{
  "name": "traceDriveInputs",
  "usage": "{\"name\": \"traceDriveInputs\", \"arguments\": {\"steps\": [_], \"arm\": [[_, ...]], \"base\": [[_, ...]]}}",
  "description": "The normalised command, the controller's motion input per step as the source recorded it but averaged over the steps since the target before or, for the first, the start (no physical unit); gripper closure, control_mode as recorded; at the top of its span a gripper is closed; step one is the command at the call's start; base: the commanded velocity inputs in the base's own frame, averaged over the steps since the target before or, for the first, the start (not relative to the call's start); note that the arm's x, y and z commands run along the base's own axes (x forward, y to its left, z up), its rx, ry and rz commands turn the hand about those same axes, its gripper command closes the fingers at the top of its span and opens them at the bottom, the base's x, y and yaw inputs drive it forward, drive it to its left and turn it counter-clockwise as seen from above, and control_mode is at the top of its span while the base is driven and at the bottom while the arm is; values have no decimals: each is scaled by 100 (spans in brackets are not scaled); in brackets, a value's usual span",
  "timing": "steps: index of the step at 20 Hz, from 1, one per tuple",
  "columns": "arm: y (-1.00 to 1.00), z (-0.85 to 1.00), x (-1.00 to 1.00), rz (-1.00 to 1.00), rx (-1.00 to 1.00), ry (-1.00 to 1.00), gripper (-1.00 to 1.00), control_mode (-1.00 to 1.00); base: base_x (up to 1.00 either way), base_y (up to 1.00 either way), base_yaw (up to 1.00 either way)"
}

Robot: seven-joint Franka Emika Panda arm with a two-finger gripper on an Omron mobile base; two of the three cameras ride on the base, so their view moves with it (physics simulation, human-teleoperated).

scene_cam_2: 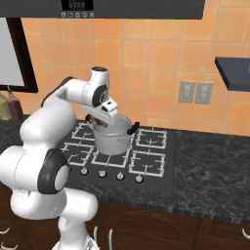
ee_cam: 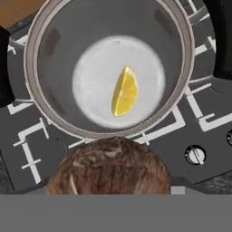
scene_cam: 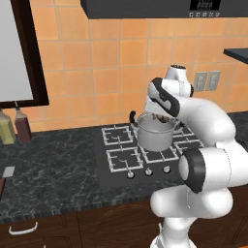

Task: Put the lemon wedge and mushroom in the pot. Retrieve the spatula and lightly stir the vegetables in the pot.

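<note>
We saw the gripper (ee_cam: 108,192) clenched on the mushroom (ee_cam: 108,167), held above the pot (ee_cam: 41,104), just over the near rim. The lemon wedge (ee_cam: 124,92) lay on the pot floor, long axis running away from the jaws. The left base view showed the spatula (scene_cam: 7,173) far left on the counter (scene_cam: 58,169).

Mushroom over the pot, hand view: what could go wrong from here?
1. The mushroom in the gripper sits over the near rim of the pot, not its centre; released here it might clip the rim and land on the stove.
2. The hand hangs close above the pot; lowering could knock it on its burner.
3. The spatula lies far left on the counter, beside two bottles; a long swing might brush them.
</note>
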Motion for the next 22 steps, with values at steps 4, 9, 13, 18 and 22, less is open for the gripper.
{"name": "traceDriveInputs", "arguments": {"steps": [4, 9, 13, 18, 22], "arm": [[-19, -47, 54, -8, -11, 0, 100, -100], [0, -41, 54, -3, -12, 0, 100, -100], [-4, -50, 27, 0, -10, 0, 100, -100], [-15, -46, 19, 0, -2, 0, 100, -100], [-6, -35, 5, 0, 0, 0, -100, -100]], "base": [[0, 0, 0], [0, 0, 0], [0, 0, 0], [0, 0, 0], [0, 0, 0]]}}
